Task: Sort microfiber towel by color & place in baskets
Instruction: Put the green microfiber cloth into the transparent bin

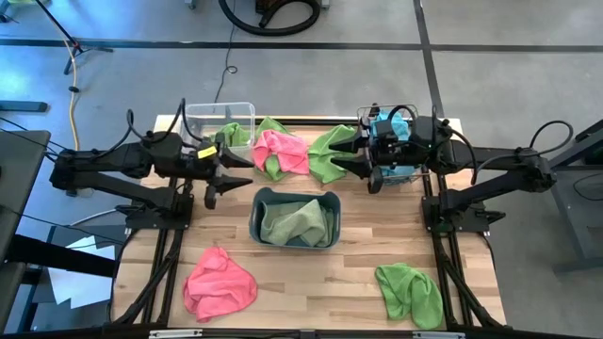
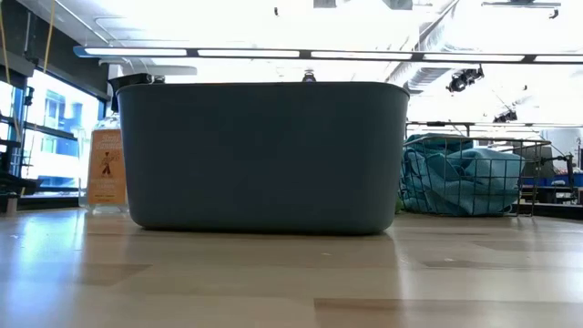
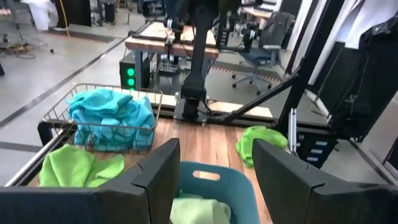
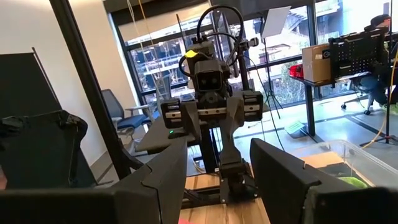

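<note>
A grey-blue tub (image 1: 295,218) stands mid-table with a green towel (image 1: 300,222) lying in it. At the far edge a clear bin (image 1: 221,122) holds a green towel, and a wire-mesh basket (image 3: 112,118) holds blue towels. A pink towel (image 1: 283,153) and a green towel (image 1: 330,151) lie between them on the table. Another pink towel (image 1: 220,282) and another green towel (image 1: 410,292) lie near the front edge. My left gripper (image 1: 237,171) hovers open beside the clear bin, pointing right. My right gripper (image 1: 341,158) hovers open over the far green towel, pointing left. Both hold nothing.
The right arm's wrist hangs over the wire-mesh basket (image 1: 391,141). In the low view the tub (image 2: 264,155) fills the middle, with the basket (image 2: 465,178) behind it on the right and a bottle (image 2: 107,169) on the left. Bare wood lies between the two near towels.
</note>
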`<move>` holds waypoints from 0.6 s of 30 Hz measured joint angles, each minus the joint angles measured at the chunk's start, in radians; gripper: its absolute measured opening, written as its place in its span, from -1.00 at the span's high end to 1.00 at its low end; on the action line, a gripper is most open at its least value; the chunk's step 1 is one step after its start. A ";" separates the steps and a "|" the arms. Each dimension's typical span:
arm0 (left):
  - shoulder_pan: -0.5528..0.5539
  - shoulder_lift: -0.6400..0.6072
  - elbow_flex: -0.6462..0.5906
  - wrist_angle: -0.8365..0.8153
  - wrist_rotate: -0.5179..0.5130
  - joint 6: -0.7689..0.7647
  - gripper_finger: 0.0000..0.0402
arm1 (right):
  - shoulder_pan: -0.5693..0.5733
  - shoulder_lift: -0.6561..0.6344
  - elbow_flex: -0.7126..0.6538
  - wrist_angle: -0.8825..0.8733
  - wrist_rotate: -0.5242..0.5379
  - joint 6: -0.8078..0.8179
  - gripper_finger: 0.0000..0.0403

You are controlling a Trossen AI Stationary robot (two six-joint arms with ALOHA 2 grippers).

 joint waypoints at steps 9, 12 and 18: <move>0.045 0.034 0.110 -0.192 -0.416 -0.088 0.14 | 0.000 0.000 0.000 -0.026 0.000 0.000 0.14; 0.161 0.107 0.237 -0.368 -0.459 -0.091 0.21 | -0.001 0.000 0.000 -0.042 0.002 0.000 0.14; 0.560 0.335 0.441 -0.769 -0.293 -0.031 0.28 | -0.001 0.000 0.000 -0.051 0.032 -0.001 0.14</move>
